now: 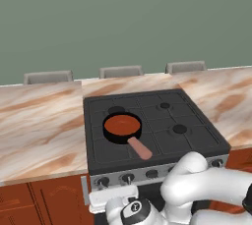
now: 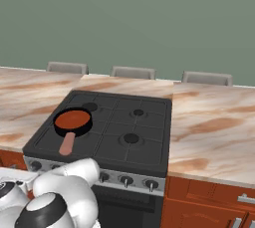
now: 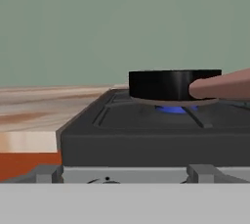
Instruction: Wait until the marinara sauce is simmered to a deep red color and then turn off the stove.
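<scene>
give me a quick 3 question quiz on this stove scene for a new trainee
1. True or false: a blue flame shows under the pan in the hand view.
2. The marinara sauce looks: A) green B) orange-brown to red C) white
3. Fill in: the pan's handle points toward the ____ of the stove, where the knobs sit.

Key: 1 true; 2 B; 3 front
</scene>
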Robot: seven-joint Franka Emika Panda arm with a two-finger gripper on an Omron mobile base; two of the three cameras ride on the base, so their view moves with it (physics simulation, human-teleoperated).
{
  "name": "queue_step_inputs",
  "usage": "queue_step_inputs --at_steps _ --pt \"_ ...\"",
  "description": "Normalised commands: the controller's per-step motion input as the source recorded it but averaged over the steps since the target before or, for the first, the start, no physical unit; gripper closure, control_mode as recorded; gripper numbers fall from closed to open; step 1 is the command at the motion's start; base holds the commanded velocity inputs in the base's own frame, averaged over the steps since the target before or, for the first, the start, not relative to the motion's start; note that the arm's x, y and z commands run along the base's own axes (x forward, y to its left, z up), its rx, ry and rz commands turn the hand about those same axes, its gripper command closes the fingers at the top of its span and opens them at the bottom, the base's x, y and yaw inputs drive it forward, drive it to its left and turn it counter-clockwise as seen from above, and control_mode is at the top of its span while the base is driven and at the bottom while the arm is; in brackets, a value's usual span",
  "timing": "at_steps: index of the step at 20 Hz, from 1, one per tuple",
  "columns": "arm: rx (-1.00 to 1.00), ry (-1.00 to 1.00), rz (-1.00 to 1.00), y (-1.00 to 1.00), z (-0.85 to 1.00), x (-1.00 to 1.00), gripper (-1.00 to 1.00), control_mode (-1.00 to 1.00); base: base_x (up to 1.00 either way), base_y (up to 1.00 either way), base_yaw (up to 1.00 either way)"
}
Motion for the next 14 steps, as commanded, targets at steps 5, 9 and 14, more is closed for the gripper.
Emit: queue_step_inputs --at_steps 5,9,14 --pt "0.0 -0.03 0.0 0.0 -0.28 0.14 -1.0 -1.0 0.0 0.0 0.0" --pt "0.0 -0.04 0.0 0.0 -0.22 0.09 -1.0 -1.0 0.0 0.0 0.0" --pt "0.0 -0.01 0.0 0.0 -0.09 0.02 -1.0 -1.0 0.0 0.0 0.0"
